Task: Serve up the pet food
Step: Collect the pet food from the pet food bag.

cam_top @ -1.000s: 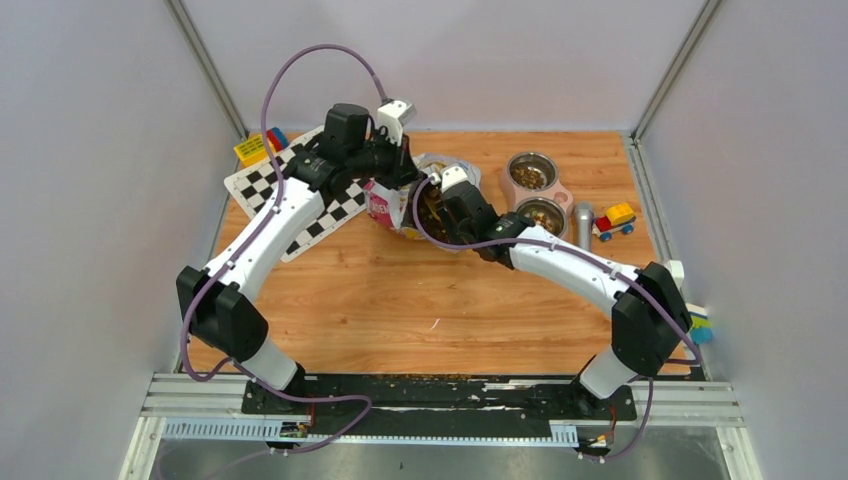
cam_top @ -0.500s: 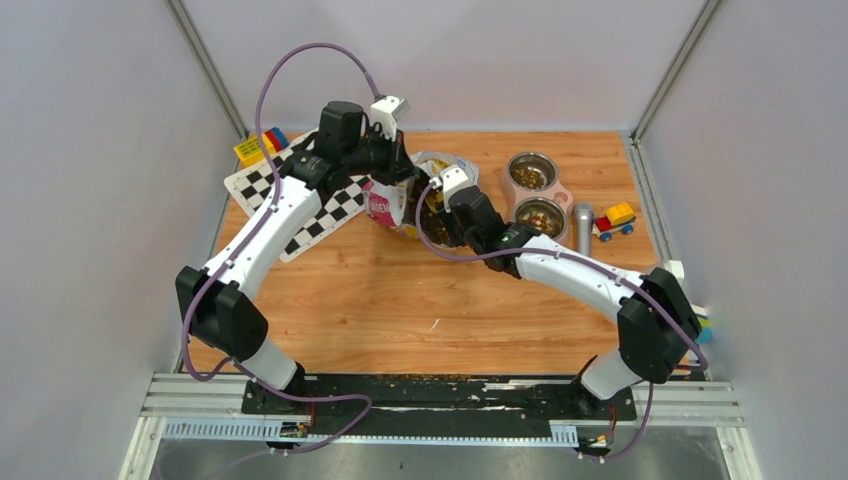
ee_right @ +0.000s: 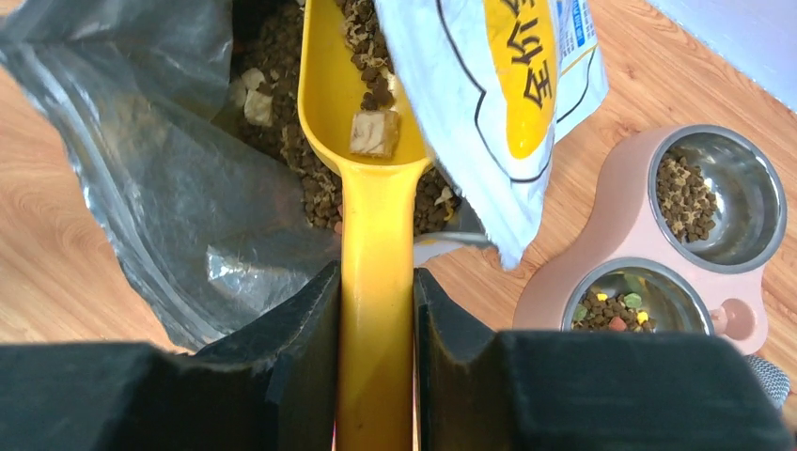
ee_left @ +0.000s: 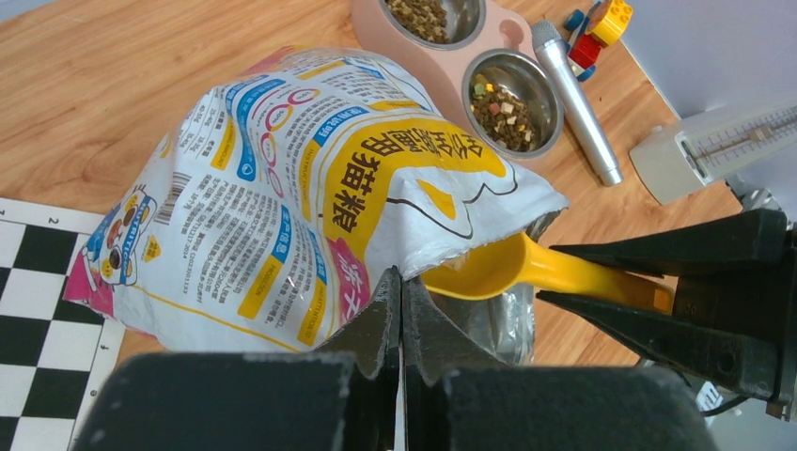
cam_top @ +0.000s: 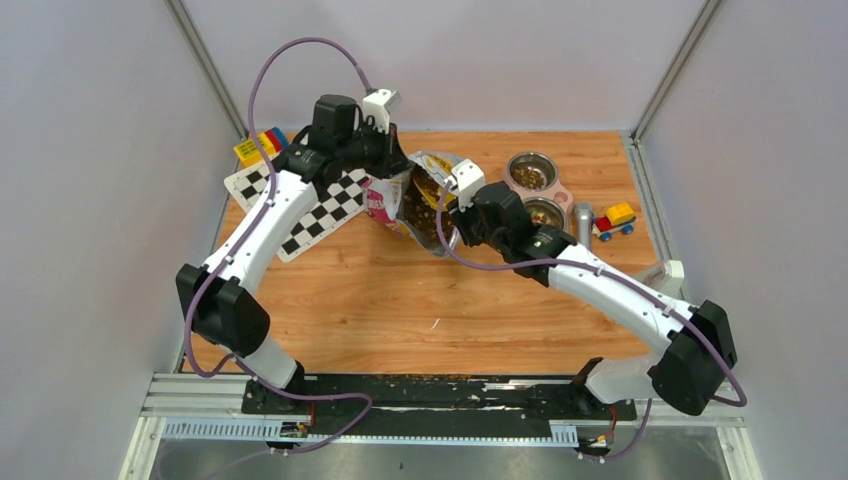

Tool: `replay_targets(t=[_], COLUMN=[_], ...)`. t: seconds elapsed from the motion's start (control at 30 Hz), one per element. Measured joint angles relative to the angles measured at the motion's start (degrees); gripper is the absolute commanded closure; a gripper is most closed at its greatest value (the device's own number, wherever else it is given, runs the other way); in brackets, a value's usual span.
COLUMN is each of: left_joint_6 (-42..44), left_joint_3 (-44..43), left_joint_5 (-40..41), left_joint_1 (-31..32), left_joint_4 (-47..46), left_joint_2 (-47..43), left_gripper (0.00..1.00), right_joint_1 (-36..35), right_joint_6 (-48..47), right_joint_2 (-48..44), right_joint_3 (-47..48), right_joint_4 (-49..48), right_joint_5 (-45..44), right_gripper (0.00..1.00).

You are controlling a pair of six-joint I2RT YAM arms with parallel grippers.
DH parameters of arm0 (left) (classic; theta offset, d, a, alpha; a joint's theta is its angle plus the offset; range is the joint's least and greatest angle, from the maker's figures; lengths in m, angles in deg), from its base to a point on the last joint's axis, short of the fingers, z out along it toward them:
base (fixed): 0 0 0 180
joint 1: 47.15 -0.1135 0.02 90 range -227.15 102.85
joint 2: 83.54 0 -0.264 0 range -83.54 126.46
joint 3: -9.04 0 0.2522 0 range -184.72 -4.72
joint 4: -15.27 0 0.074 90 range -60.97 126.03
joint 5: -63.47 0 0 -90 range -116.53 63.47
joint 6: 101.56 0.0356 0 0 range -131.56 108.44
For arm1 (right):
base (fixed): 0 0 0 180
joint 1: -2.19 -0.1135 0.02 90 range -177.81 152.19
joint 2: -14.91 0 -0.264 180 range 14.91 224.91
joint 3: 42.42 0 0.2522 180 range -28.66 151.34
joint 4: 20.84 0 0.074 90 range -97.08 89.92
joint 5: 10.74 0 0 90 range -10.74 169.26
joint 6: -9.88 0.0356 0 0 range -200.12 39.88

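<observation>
Loads of loose kibble [ee_right: 310, 178], spills easily, so carry it by scoop [ee_right: 376, 216]; right gripper [ee_right: 376, 282] clamps its handle, left gripper [ee_left: 401, 282] pinches bag [ee_left: 282, 178].

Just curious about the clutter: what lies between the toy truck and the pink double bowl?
A silver metal cylinder lies flat between them, clearest in the left wrist view.

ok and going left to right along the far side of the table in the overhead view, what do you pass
toy blocks → checkerboard → pet food bag → pink double-bowl feeder → silver cylinder → toy truck
</observation>
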Motion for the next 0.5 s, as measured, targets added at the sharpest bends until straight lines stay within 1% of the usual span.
replay_targets(t=[0.17, 0.37, 0.5], left_joint_6=[-0.4, -1.3, -1.8], left_joint_3=[-2.6, -2.7, -2.7], left_joint_5=[-0.1, -0.9, -0.9], left_joint_1=[-1.0, -1.6, -1.6], left_joint_4=[1.5, 1.5, 1.5], left_joint_2=[1.7, 1.9, 1.9], left_gripper=[1.00, 1.00, 1.00], right_joint_1=[0.0, 0.0, 0.0], right_joint_6=[-1.5, -3.4, -4.0], right_joint_2=[-1.9, -6.5, -9.0], right_joint_3=[-2.4, -7.6, -9.4], right_joint_4=[0.3, -0.7, -1.4], right_joint_5=[2.3, 5.7, 8.0], right_gripper=[1.00, 1.00, 1.00])
